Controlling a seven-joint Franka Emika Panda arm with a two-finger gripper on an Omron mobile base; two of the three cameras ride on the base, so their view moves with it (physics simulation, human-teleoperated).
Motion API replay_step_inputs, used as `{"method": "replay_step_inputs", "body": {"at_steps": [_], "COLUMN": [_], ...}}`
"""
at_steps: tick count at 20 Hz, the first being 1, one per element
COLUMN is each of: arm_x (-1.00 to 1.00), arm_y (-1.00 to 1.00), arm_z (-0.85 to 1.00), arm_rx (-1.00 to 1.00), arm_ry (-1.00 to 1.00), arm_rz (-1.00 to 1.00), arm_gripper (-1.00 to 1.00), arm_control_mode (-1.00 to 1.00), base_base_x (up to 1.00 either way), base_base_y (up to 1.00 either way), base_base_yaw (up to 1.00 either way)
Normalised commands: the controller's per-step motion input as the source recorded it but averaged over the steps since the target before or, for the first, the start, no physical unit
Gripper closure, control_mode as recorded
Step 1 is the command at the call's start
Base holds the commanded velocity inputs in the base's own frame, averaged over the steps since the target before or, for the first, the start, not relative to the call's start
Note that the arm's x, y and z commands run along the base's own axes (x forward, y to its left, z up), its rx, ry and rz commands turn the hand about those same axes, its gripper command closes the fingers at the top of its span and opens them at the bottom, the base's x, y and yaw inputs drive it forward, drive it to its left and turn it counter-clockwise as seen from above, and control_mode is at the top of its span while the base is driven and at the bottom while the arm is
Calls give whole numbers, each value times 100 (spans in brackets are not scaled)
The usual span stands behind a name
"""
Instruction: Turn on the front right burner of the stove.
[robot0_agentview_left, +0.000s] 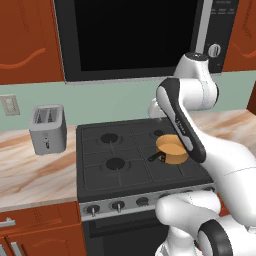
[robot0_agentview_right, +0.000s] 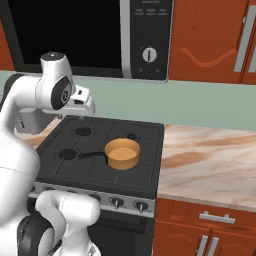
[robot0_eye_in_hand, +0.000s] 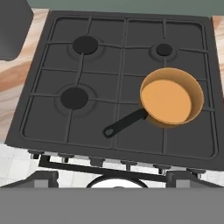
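Even, soft, shadowless rendered light

The arm (robot0_agentview_left: 200, 105) is built of glossy white, rounded shell segments, bulbous at each joint. Dark grey to black bands separate the segments (most clearly at the lowest joint, where a black ring edges the white casing). One long link carries a black inlay strip along its side, bearing a short line of small pale lettering, too small to read. In the right base view the wrist joint housing (robot0_agentview_right: 56, 90) shows a round dark cap with a small light centre mark. The wrist block (robot0_agentview_right: 82, 102) beside it is white and boxy. No cables or screws can be made out.
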Motion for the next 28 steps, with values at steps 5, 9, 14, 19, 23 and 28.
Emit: {"method": "replay_step_inputs", "body": {"at_steps": [5,9,14,19,23,28], "arm_x": [-2,-1,0,0,0,0], "arm_y": [49,11,-84,-100,-100,-100], "arm_z": [0,-3,-36,-40,-53,-67], "arm_rx": [0,3,7,7,11,20], "arm_ry": [-1,-9,-29,-29,-26,-23], "arm_rz": [0,0,10,0,2,10], "arm_gripper": [-100,-100,-100,-100,-100,-100], "arm_control_mode": [-100,-100,-100,-100,-100,-100], "base_base_x": [0,0,0,0,0,0], "base_base_y": [0,0,0,0,0,0], "base_base_yaw": [0,0,0,0,0,0]}}
